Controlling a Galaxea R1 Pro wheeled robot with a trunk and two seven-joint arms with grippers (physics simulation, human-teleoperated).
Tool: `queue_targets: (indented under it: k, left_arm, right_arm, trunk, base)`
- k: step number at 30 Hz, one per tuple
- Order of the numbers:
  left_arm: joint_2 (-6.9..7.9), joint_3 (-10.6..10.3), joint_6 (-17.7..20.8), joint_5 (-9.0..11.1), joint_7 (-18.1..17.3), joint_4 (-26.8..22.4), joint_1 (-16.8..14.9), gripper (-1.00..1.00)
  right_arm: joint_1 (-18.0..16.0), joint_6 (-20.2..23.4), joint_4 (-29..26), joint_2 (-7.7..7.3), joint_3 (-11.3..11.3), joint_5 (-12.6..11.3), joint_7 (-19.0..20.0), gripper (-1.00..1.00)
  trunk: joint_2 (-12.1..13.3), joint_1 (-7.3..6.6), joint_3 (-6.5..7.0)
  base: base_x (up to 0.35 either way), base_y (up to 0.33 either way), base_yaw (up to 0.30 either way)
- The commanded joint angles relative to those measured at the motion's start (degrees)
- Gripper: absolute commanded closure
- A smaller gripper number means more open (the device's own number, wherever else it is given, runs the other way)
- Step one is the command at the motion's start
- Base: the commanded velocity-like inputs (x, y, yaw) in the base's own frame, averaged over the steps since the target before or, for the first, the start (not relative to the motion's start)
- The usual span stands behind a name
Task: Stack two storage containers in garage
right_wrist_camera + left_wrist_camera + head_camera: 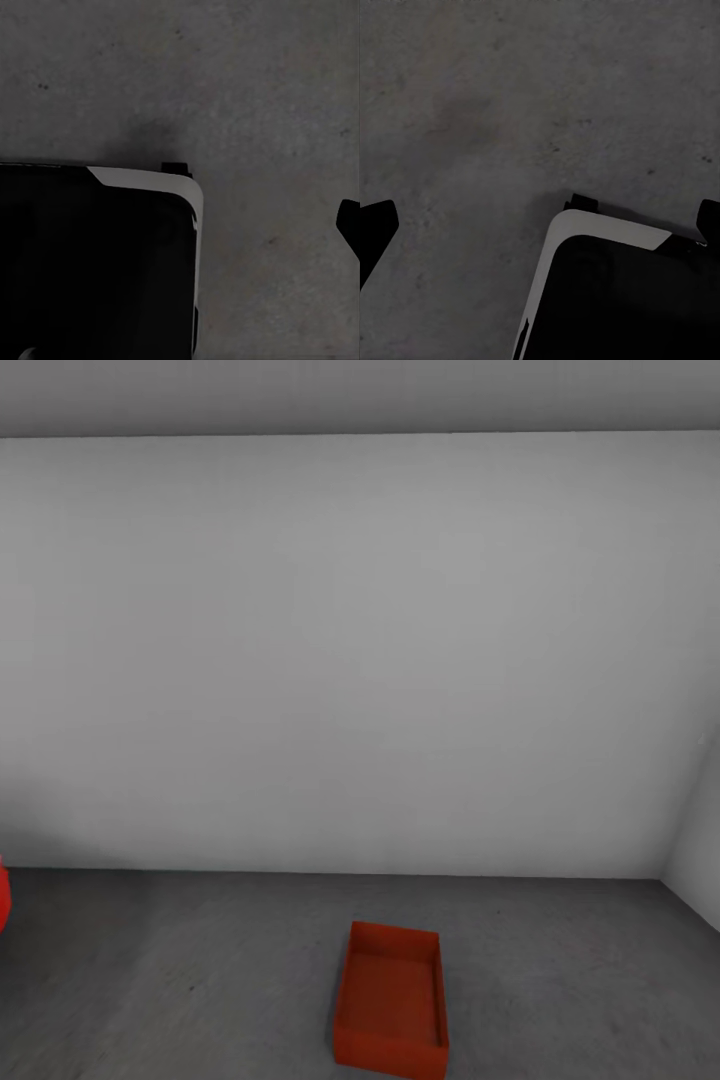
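One container (391,1002) sits on the garage floor (200,960), near the white wall (360,660). A red sliver (3,900) at far left may be the second; stacking is left. Gripper states: both open and empty.

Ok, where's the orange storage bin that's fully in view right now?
In the head view the storage bin sits on the grey concrete floor, low and just right of centre, short of the white wall and apart from it.
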Motion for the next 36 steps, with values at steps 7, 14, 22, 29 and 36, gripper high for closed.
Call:
queue_targets:
  k: [7,14,22,29,36]
  left_arm:
    - [-0.01,0.1,-0.21,0.35,0.02,0.01,-0.02,-1.0]
    - [-1.52,0.53,-0.2,0.46,-0.05,-0.12,-0.02,-1.0]
    - [-3.28,0.22,-0.16,0.71,-0.06,0.56,-0.02,-1.0]
    - [-3.34,0.2,-0.12,0.9,-0.07,0.89,-0.02,-1.0]
    - [-3.35,0.19,-0.12,0.92,-0.05,0.93,-0.02,-1.0]
  right_arm:
    - [-0.05,-0.34,0.18,0.03,0.5,-0.48,-0.15,-1.0]
    - [-0.05,-0.28,0.18,-0.09,0.47,-0.6,-0.18,-1.0]
    - [-0.05,-0.42,0.2,-0.04,0.19,-0.97,-0.23,-1.0]
    - [-0.05,-0.67,0.22,-0.1,0.0,-2.57,-0.17,-1.0]
    - [-0.05,-0.67,0.23,-0.1,-0.02,-4.7,0.01,-1.0]
  trunk:
    - [-0.04,0.02,-0.02]
    - [-0.04,0.02,-0.02]
    - [-0.04,0.02,-0.02]
    - [-0.04,0.02,0.2]
    - [-0.04,0.02,0.57]
  base:
    - [0.0,0.0,0.0]
    - [0.0,0.0,0.0]
    - [0.0,0.0,-0.001]
    - [0.0,0.0,-0.122]
    - [0.0,0.0,-0.218]
